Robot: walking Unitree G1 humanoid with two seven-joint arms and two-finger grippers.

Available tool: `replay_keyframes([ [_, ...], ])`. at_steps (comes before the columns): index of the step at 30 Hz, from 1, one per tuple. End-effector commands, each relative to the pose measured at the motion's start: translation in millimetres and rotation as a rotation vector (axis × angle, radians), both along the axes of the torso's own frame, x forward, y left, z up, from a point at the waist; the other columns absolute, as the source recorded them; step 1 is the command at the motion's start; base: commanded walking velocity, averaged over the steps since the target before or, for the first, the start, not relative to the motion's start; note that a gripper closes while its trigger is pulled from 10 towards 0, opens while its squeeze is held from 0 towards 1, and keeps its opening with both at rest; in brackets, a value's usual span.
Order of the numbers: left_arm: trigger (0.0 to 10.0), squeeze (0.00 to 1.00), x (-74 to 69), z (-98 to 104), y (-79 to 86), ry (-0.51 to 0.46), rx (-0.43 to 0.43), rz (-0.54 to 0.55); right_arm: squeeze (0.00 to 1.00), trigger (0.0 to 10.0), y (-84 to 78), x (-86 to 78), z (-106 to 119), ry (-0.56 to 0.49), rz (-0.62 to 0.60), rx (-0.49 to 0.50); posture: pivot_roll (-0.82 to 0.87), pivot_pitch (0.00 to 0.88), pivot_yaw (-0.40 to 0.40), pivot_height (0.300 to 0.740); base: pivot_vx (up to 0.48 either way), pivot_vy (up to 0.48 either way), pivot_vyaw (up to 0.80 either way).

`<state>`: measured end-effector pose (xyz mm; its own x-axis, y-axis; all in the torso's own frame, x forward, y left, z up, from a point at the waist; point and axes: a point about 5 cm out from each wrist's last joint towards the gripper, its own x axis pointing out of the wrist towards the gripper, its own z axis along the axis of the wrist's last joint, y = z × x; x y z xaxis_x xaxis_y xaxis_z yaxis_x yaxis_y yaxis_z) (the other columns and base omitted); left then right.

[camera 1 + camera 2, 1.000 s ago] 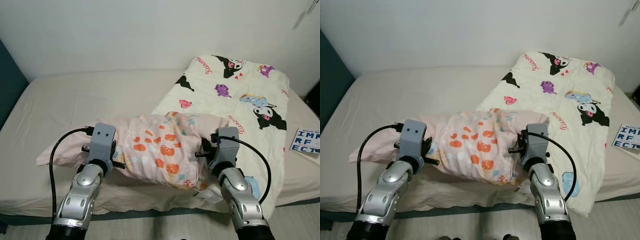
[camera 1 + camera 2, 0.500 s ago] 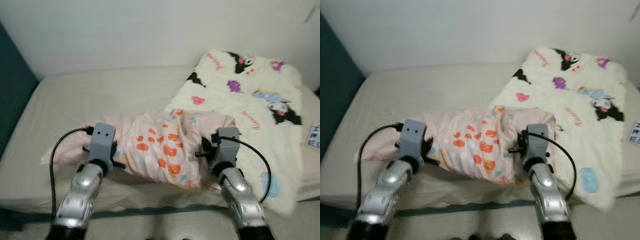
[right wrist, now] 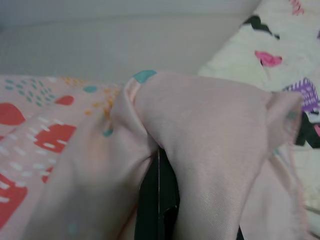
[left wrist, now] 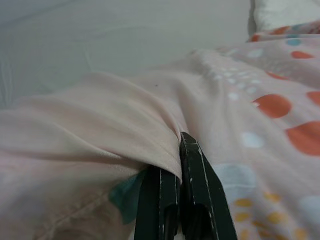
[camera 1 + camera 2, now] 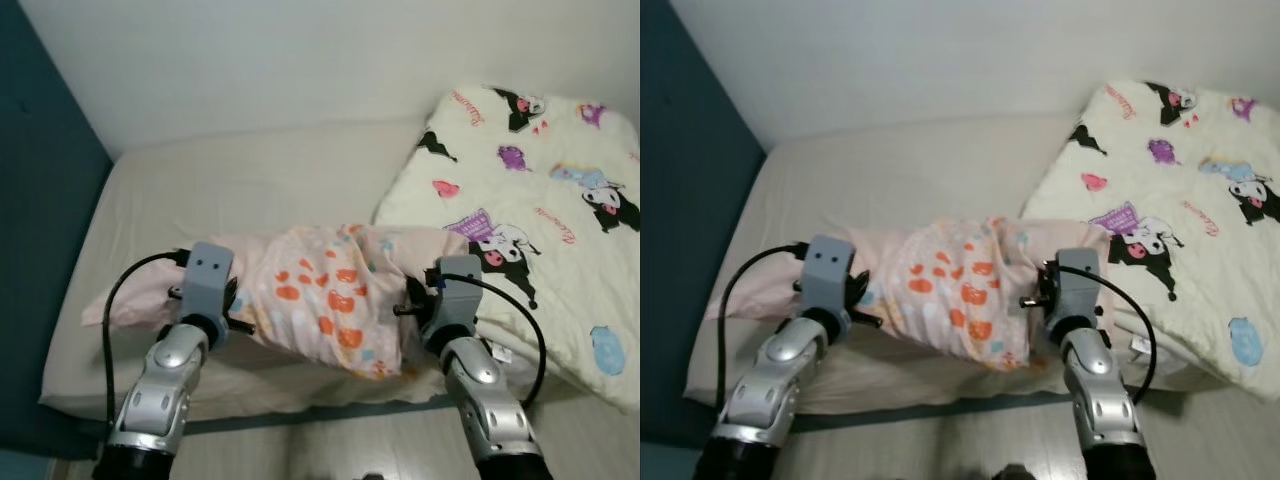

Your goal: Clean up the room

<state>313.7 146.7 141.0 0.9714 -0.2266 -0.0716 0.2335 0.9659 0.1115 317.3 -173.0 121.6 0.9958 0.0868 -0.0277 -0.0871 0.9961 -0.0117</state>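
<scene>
Pillow [image 5: 320, 300]: pink, orange and teal print, held above the near edge of the bed [image 5: 250, 180], stretched between both grippers. Left gripper [image 4: 177, 165]: jaws clenched on a fold of pillow fabric at its left end; cloth drapes over the fingertips [image 4: 192, 155]. Right gripper [image 3: 159, 200]: jaws clenched on the bunched right end, fabric wrapped round both sides of the fingers [image 3: 150, 200]. Blanket [image 5: 540, 200]: cream, cartoon print, spread on the bed's right part, just beside the pillow's right end. Headboard [image 5: 40, 200]: dark teal, at left end of bed.
</scene>
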Motion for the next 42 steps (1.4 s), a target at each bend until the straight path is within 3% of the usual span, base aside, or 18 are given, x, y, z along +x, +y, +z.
replay_keyframes([
  [1, 10.0, 0.00, -1.6, 4.1, -1.8, -0.033, 0.005, -0.023, 0.00, 10.0, 12.7, -1.2, 1.1, -0.019, 0.046, 0.012, -0.02, 0.202, 0.012, 0.740, 0.000, 0.480, 0.00],
  [12, 10.0, 0.00, -0.6, 3.6, -2.4, -0.020, -0.003, -0.026, 0.00, 10.0, 11.4, -1.9, 1.1, -0.022, 0.037, 0.014, -0.02, 0.204, 0.020, 0.740, 0.000, 0.428, 0.00],
  [29, 10.0, 0.00, -2.1, 4.7, -7.5, -0.030, 0.013, -0.030, 0.00, 10.0, 7.0, -2.0, 1.1, -0.022, 0.020, 0.013, -0.02, 0.214, 0.025, 0.740, 0.000, -0.480, 0.00],
  [42, 10.0, 0.00, -0.4, 4.7, -6.8, -0.024, 0.014, -0.017, 0.00, 10.0, 5.6, -1.8, 0.4, -0.019, 0.012, 0.020, -0.02, 0.209, 0.026, 0.740, 0.000, 0.000, 0.00],
])
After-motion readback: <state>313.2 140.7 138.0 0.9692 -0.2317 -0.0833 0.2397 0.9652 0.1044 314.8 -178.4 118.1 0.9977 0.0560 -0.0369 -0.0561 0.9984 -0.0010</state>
